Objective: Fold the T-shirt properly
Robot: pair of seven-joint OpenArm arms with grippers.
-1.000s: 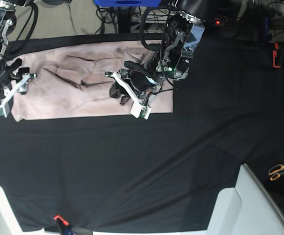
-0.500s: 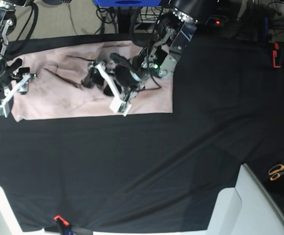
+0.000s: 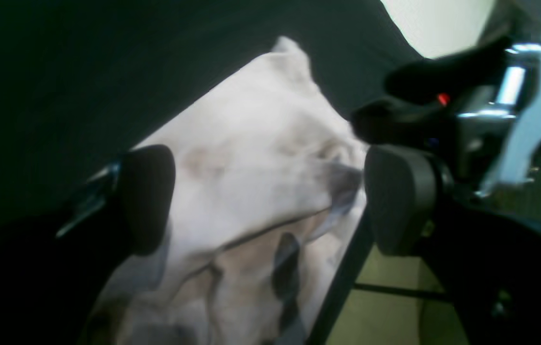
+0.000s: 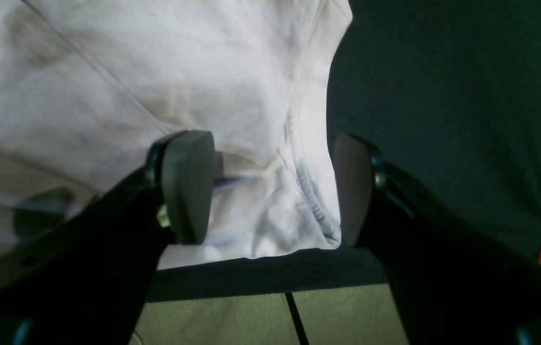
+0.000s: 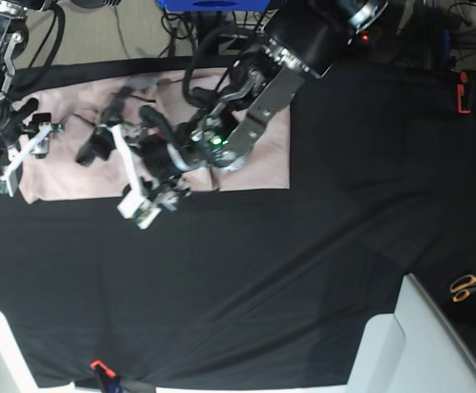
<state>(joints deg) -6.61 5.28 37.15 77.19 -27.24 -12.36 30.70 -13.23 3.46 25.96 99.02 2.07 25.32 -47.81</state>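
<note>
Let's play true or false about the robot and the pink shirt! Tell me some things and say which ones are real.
1. The T-shirt lies on a black cloth. True.
2. The left gripper has its jaws shut tight. False: they stand wide apart, with shirt fabric showing between them.
3. The right gripper sits at a corner of the shirt. True: its open jaws straddle the shirt's edge near a corner.
4. Orange-handled scissors lie on the shirt. False: they sit far off at the right edge of the base view.
5. The shirt is blue. False: it is pale pink.
</note>
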